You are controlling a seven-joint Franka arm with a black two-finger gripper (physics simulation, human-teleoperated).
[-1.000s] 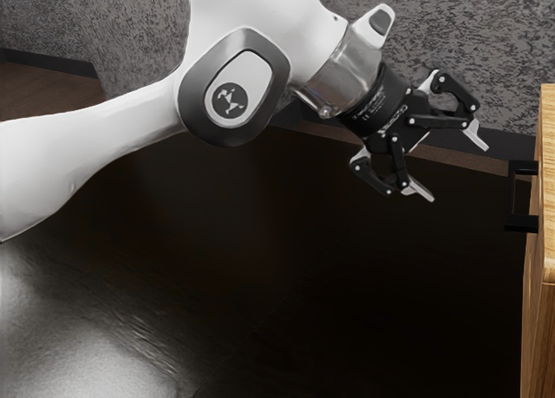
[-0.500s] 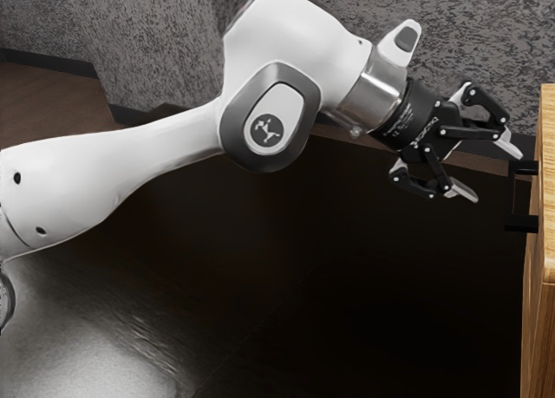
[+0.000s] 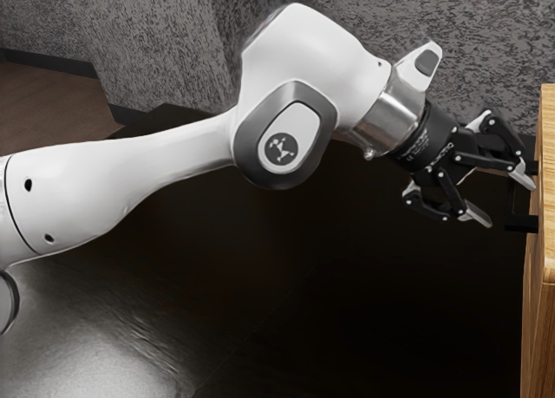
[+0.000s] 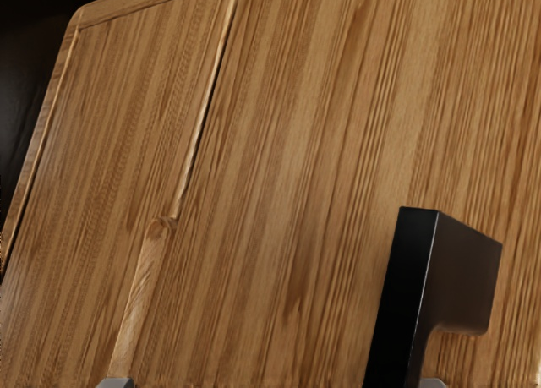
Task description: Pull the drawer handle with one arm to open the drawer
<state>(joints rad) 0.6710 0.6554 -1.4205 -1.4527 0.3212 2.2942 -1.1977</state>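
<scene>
A light wooden drawer cabinet [image 3: 541,268] stands at the exterior view's right edge, and its black bar handle [image 3: 519,209] juts out toward the arm. My gripper [image 3: 506,197] is open, its fingers spread wide just in front of the handle, one fingertip above it and one below, apart from it. In the wrist view the wood-grain drawer front [image 4: 279,177] is close ahead, and the black handle [image 4: 431,303] rises from the lower edge.
A dark glossy tabletop [image 3: 286,311] stretches beneath the arm. Behind it runs a grey rough wall [image 3: 130,34] with a dark baseboard. My white arm [image 3: 217,172] spans the scene from the exterior view's left.
My arm has stretched toward the exterior view's right, carrying the open gripper closer to the handle and slightly lower. The cabinet and handle have not moved.
</scene>
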